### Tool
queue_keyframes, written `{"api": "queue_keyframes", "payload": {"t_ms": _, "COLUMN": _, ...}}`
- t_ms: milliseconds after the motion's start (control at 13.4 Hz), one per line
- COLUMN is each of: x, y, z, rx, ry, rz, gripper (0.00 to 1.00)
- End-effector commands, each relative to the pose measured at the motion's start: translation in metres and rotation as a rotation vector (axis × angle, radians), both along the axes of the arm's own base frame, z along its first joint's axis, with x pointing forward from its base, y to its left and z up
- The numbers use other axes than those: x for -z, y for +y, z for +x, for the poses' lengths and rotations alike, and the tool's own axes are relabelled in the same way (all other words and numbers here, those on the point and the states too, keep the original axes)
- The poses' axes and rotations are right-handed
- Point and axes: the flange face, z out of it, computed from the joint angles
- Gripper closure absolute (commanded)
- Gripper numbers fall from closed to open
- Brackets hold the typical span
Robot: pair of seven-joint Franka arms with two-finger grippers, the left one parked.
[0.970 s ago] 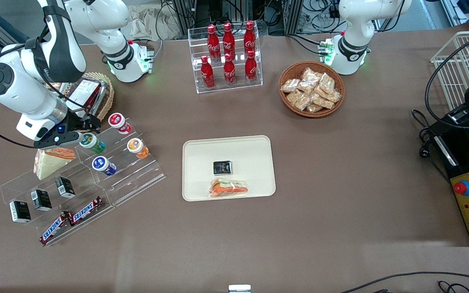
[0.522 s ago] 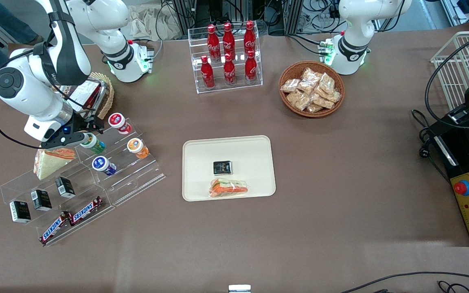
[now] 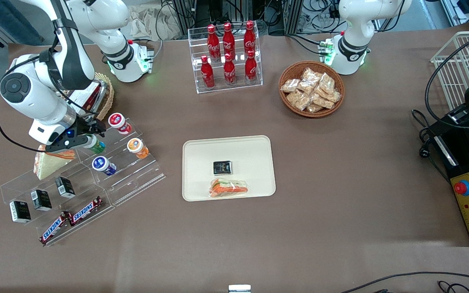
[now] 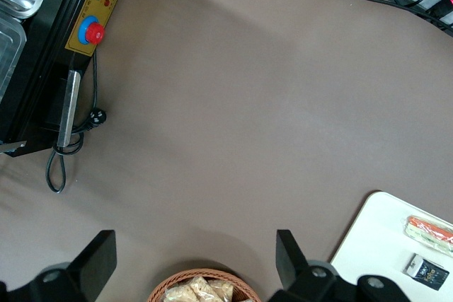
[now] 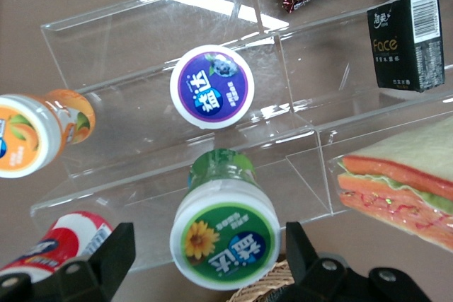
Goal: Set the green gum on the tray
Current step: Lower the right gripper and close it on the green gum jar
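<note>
Clear acrylic makes up the stepped display rack [image 3: 132, 179] at the working arm's end of the brown tabletop [image 3: 340, 211]. Its lowest step, nearest the front camera, holds two Snickers bars [image 3: 71, 219]; the next holds three small black boxes [image 3: 41, 199], a blue gum bottle [image 3: 103, 165] and an orange gum bottle [image 3: 137, 147]; the higher step carries a wrapped sandwich wedge and a red gum bottle [image 3: 119, 123]. The green gum [image 3: 95, 143] stands on the rack between the blue and red bottles, its white lid with the green label facing up toward the wrist camera [image 5: 225, 237]. The gripper [image 3: 84, 140] is directly over it; its jaws stand spread wide, one finger [image 5: 117, 256] on each side of the lid and clear of it, holding nothing.

Near the middle of the tabletop lies the cream tray [image 3: 202, 162], containing a small black packet [image 3: 222, 167] and, nearer the camera, a wrapped sandwich [image 3: 229, 188]. Farther off, a wicker basket [image 3: 287, 75] is full of snack packets [image 3: 312, 89], and a clear rack holds six red cola bottles [image 3: 228, 55]
</note>
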Motion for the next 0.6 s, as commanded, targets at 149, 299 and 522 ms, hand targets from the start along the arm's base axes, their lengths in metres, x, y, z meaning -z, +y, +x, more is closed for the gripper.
{"api": "queue_keyframes", "payload": {"t_ms": 149, "x": 0.0034, "y": -0.0025, "z": 0.0019, "rx": -0.023, "ry": -0.014, "rz": -0.019, "gripper": 0.34}}
{"api": "queue_keyframes", "payload": {"t_ms": 299, "x": 0.0045, "y": -0.0033, "z": 0.0009, "rx": -0.022, "ry": -0.008, "rz": -0.019, "gripper": 0.52}}
{"api": "queue_keyframes", "payload": {"t_ms": 522, "x": 0.0032, "y": -0.0033, "z": 0.0011, "rx": -0.023, "ry": -0.009, "rz": -0.019, "gripper": 0.53}}
